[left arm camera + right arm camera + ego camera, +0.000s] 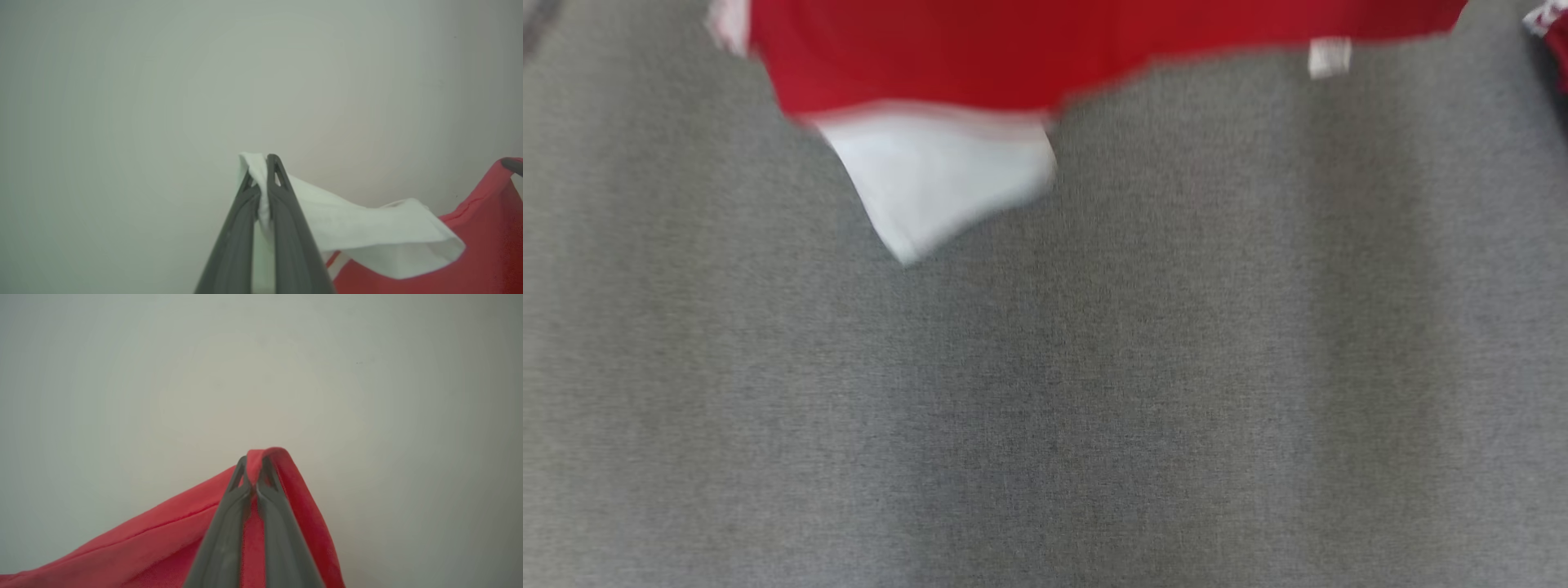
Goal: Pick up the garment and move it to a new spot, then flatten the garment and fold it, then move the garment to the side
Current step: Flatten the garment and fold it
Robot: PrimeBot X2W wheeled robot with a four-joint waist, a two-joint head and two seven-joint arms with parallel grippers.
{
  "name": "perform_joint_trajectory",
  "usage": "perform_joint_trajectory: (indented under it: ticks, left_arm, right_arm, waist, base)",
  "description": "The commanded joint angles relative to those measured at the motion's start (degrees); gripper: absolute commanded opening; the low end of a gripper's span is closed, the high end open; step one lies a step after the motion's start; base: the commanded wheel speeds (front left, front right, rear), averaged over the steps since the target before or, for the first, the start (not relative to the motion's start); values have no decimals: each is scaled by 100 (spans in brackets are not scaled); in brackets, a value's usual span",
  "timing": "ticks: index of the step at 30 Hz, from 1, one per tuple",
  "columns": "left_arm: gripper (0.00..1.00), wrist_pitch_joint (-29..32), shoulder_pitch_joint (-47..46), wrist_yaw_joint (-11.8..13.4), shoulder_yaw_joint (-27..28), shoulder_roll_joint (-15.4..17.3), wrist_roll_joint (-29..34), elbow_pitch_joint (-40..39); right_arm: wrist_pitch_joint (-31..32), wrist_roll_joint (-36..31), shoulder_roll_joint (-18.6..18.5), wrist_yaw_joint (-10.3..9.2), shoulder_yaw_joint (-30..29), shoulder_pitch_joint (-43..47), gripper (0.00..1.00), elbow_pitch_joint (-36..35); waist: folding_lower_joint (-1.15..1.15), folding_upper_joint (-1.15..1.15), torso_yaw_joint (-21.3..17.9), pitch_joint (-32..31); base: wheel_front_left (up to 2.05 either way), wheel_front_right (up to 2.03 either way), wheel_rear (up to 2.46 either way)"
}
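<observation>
Red garment [1013,49] hangs over the far grey surface [1094,408]: my left gripper [261,168] clamps its white panel [367,228] and my right gripper [252,467] clamps a red edge, likely to spread it.

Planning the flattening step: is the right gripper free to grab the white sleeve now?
Probably not: the right gripper is clamped on the red garment; the left gripper holds its white sleeve.

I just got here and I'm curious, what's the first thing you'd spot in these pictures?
The bright red garment along the top of the head view, its white flap drooping over the grey cloth surface. In the wrist views, the left gripper pinches a white corner and the right gripper pinches a red fold, both against a pale wall.
</observation>
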Motion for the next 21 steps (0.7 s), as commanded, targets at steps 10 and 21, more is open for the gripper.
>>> perform_joint_trajectory:
  ticks: [10,21]
  left_arm:
    - [0,-344,-2332,12,-480,-144,57,1374]
    - [0,-660,-2810,12,-901,-270,-376,1968]
  right_arm:
    - [-297,-412,288,-14,-201,-1941,0,1062]
    - [-489,-623,317,-14,-167,-2544,0,1739]
  waist:
    - [-2,-2,-167,1048]
    - [-2,-2,-50,1292]
  base:
    - [0,0,0]
    - [0,0,0]
